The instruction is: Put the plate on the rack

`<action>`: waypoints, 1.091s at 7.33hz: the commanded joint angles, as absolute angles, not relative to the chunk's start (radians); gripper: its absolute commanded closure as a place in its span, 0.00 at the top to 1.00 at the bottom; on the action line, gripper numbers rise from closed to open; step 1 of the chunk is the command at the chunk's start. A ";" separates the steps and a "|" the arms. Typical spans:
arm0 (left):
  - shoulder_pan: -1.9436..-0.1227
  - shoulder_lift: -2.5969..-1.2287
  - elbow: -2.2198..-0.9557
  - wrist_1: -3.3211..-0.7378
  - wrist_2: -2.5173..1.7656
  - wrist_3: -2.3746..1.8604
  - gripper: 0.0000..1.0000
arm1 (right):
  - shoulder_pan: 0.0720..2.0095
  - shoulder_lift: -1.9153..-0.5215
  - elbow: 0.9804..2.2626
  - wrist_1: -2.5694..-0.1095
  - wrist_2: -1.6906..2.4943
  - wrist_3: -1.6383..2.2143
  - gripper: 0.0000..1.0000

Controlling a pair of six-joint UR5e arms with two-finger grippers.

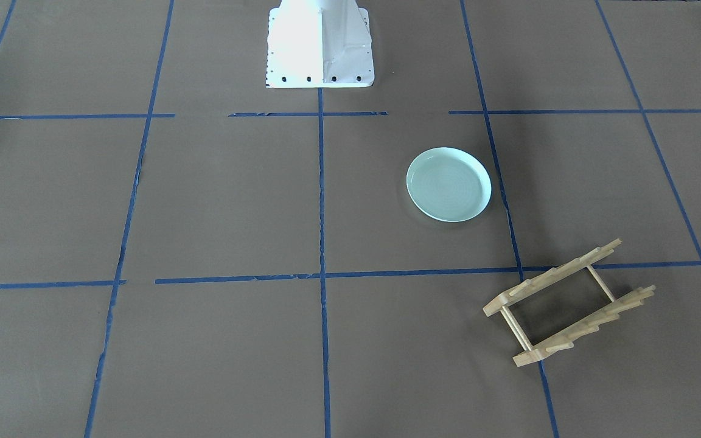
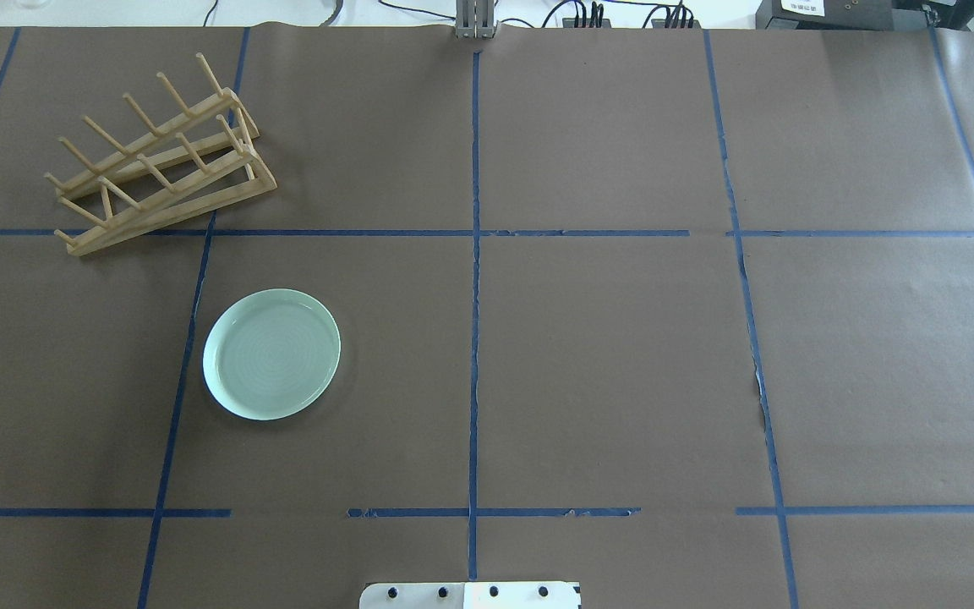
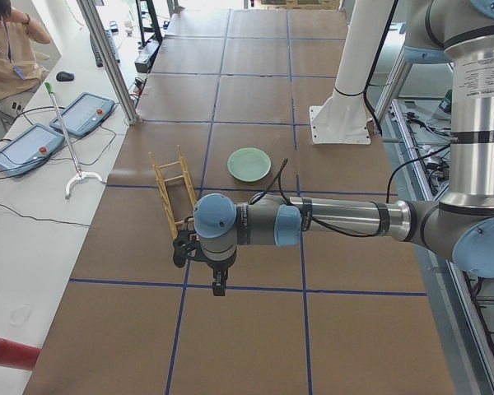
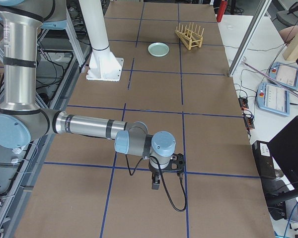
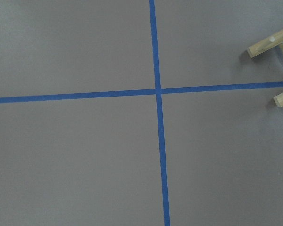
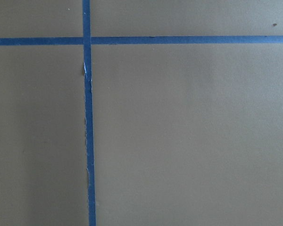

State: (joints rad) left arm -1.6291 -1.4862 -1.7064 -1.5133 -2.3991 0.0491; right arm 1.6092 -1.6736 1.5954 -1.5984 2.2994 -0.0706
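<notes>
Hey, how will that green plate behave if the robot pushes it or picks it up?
The plate looks glossy and rigid, so probably stiff, slippery, and chippable if dropped. Lying flat on the paper, it would likely slide under a push, not tip. Being round, it could roll once stood on edge in the rack.

you see a round pale mint-green plate [image 2: 271,353] with a smooth, faintly glossy glaze. the small light-wood dish rack [image 2: 233,188] looks bare and matt, on matt brown paper [image 2: 605,364] crossed by blue tape [image 2: 474,338].
</notes>
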 commanded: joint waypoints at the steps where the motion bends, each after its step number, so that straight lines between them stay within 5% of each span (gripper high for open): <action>1: -1.628 -1.482 -1.715 -1.528 -2.373 0.079 1.00 | 1.609 -1.674 1.597 -1.600 2.299 -0.069 1.00; 8: -1.606 -1.451 -1.681 -1.618 -2.504 0.071 1.00 | 1.609 -1.674 1.595 -1.598 2.299 -0.071 1.00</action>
State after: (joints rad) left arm -1.6185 -1.4585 -1.6944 -1.5972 -2.4262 0.0815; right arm 1.6092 -1.6736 1.5953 -1.5986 2.2994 -0.0701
